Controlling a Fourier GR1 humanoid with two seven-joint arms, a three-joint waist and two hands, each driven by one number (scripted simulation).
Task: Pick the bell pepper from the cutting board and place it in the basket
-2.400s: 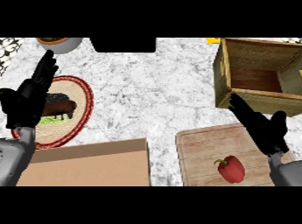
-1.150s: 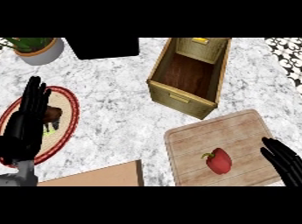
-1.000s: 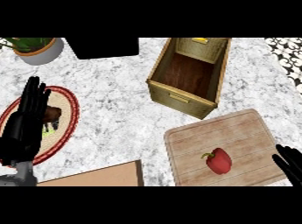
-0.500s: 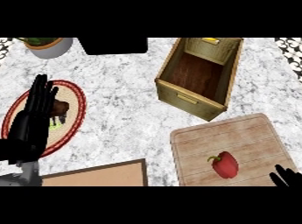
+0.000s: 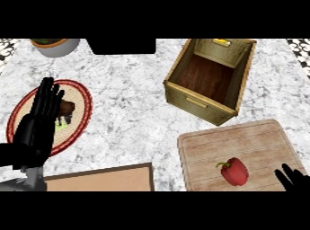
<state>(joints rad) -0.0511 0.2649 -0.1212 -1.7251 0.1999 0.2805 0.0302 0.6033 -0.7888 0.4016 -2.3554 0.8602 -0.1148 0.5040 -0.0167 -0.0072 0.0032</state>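
A red bell pepper (image 5: 234, 171) with a green stem lies on the wooden cutting board (image 5: 236, 141) at the lower right. The basket (image 5: 211, 80), a tall wooden box with an open top, stands beyond the board at upper centre right. Only the fingertips of my right hand (image 5: 295, 179) show at the lower right corner, straight and spread, just right of the pepper and not touching it. My left hand (image 5: 39, 123) rests open at the left, fingers up, over a red-rimmed plate.
A red-rimmed plate (image 5: 81, 108) with brown food sits at the left under my left hand. A potted plant (image 5: 55, 46) stands at the top left, a dark box (image 5: 121, 45) at top centre. A cardboard-coloured slab (image 5: 101, 179) lies along the lower edge.
The view has shifted. My right hand dropped from the board's right side to the lower right corner, so only fingertips show. The pepper has stayed on the board.
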